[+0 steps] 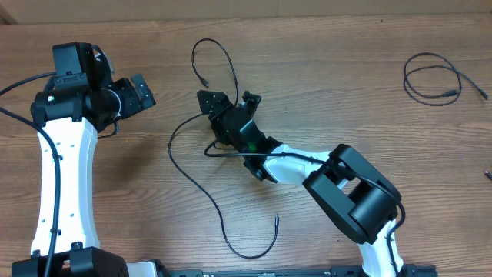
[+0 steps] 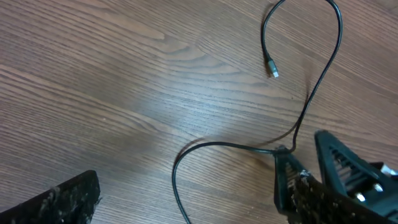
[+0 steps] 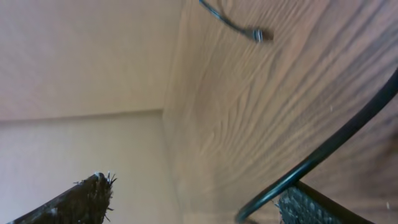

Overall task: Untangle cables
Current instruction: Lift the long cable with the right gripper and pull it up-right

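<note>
One long thin black cable loops across the middle of the wooden table. Its upper plug lies free, and its other end lies near the front. My right gripper stands open astride this cable. In the right wrist view the cable rests against the inner side of one finger, with the right gripper gaping wide. A second cable lies coiled alone at the far right. My left gripper is open and empty, to the left of the loop. From the left gripper I see cable and plug.
The table's far edge runs along the top, with a beige wall beyond it. A small dark object sits at the right edge. The right arm's white link lies over the table's middle.
</note>
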`<state>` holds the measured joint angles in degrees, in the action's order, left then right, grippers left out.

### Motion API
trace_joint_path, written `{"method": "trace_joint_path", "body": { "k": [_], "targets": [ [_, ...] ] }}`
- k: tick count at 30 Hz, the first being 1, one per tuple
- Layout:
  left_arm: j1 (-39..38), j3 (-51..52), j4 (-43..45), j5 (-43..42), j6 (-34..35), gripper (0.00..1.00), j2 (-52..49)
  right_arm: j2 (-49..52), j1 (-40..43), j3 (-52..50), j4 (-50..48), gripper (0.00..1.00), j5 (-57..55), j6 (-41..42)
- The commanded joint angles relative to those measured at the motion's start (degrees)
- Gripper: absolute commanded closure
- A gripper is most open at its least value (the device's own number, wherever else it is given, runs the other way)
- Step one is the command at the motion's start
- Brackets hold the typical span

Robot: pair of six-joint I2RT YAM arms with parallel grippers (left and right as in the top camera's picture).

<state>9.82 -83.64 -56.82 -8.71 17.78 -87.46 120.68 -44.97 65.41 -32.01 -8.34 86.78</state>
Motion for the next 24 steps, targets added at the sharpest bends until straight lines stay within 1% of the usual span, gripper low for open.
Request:
{"method": "trace_joint_path", "body": {
  "k": [1,5,7,8,10,11,13,19,24],
  "targets": [
    [-0.11,-0.74,0.09,0.33,-1.09,0.00,-0.20,3.02,0.35,2.95,-0.35,0.19,-1.03,0.20],
    [-0.11,-0.74,0.07,0.33,-1.09,0.00,-0.20,3.32,0.24,3.85,-0.35,0.26,-1.05,0.17],
    [-0.11,-0.74,0.09,0.33,-1.09,0.01,-0.20,3.32,0.24,4.11,-0.33,0.35,-1.01,-0.09],
    [-0.11,-0.74,0.09,0.35,-1.09,0.00,-0.20,3.32,0.24,4.11,-0.26,0.42,-0.87,-0.31],
    [-0.11,-0.74,0.09,0.35,-1.09,0.00,-0.20,3.32,0.26,4.11,-0.28,0.51,-0.39,-3.34],
    [-0.11,-0.74,0.09,0.33,-1.09,0.00,-0.20,3.32,0.35,4.11,-0.15,0.53,-0.37,-5.53],
    [-0.11,-0.74,0.09,0.33,-1.09,0.01,-0.20,3.32,0.35,4.11,0.68,0.53,-0.42,-7.80],
    [-0.11,-0.74,0.07,0.35,-1.09,0.01,-0.20,3.58,0.35,4.11,1.79,0.52,-1.11,-6.97],
    [-0.11,-0.74,0.09,0.33,-1.09,0.00,-0.20,3.65,0.35,4.11,1.66,0.58,-2.49,-6.95]
  ]
}}
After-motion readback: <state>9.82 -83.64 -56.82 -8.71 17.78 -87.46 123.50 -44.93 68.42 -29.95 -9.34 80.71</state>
